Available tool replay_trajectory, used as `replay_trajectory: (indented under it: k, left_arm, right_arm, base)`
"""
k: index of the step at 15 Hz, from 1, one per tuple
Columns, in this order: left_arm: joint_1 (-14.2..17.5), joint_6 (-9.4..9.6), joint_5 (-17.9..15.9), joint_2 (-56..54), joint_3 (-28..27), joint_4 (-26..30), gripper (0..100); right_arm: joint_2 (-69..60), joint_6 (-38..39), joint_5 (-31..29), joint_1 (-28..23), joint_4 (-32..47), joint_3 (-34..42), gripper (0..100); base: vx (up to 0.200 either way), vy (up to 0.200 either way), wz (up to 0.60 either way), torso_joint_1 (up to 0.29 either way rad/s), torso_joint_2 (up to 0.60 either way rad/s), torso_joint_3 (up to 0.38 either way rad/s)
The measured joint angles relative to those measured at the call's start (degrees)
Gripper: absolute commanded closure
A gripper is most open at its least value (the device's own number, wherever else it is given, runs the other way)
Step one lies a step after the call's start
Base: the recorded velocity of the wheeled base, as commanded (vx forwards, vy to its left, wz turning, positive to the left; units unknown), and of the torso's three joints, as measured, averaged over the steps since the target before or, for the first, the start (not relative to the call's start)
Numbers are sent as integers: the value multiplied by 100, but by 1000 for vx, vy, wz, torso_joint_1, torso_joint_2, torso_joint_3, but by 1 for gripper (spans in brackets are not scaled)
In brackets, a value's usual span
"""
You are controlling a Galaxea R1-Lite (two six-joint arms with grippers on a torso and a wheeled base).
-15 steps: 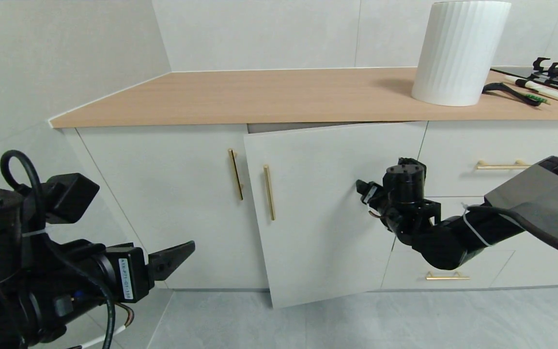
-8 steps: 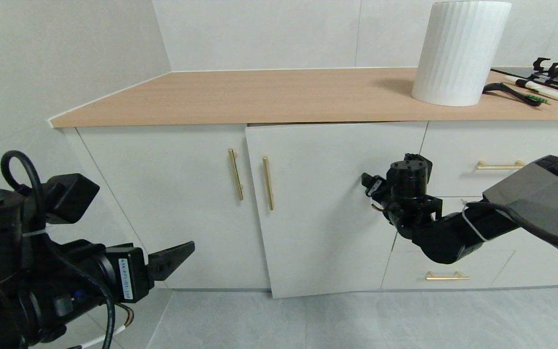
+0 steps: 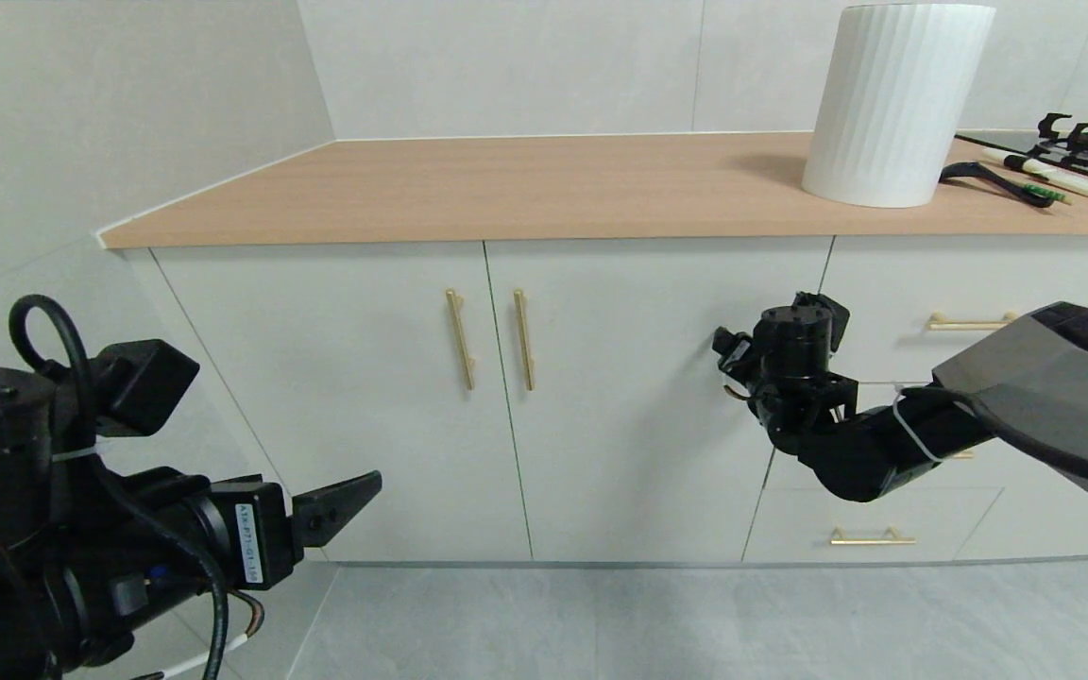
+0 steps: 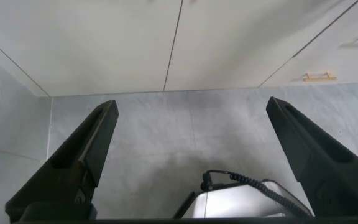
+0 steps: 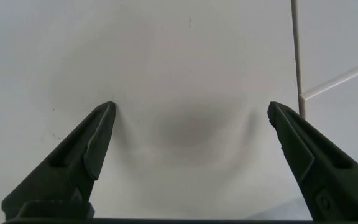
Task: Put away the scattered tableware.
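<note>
Swung shut over the last second, the cabinet door (image 3: 629, 397) now sits flush with its neighbour, its gold handle (image 3: 524, 340) just beside the other door's handle (image 3: 460, 340); a moment ago its lower edge stood well out from the frame. My right gripper (image 3: 725, 366) has followed it in and rests at the door's face near the hinge side, fingers spread wide and grasping nothing.

What tableware I can see lies on the countertop (image 3: 506, 189) at the far right: a black utensil (image 3: 993, 176) and pale sticks (image 3: 1078, 184), just beside a tall white ribbed container (image 3: 898, 104). I cannot tell what is inside the cabinet.

I judge the step in hand to be finishing the close. To do it well I should press squarely on the panel, not at an angle that skids the fingertips across it, and hold only until the seam between the doors reads even from top to bottom. After that I should draw straight back, so a finger does not catch the edge and pull the door open again, and keep away from the drawer pulls (image 3: 974, 322) to the right.

My left gripper (image 4: 191, 112) hangs low on the near left over the floor, fingers spread and empty, well apart from the doors.
</note>
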Motion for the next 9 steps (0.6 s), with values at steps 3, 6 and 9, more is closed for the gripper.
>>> replay_trajectory:
  k: [3,6,9]
  left_arm:
    - [0,-2,0,9,0,0,0]
    - [6,2,22,-55,32,-1,0]
    - [171,128,35,-352,140,-11,0]
  right_arm:
    - [-212,6,210,41,-11,363,0]
    - [-772,-87,864,199,-6,1104,0]
    - [-2068,-739,1401,255,-212,2326,0]
  base:
    - [0,0,0,0,0,0]
    - [0,0,0,0,0,0]
    - [0,0,0,0,0,0]
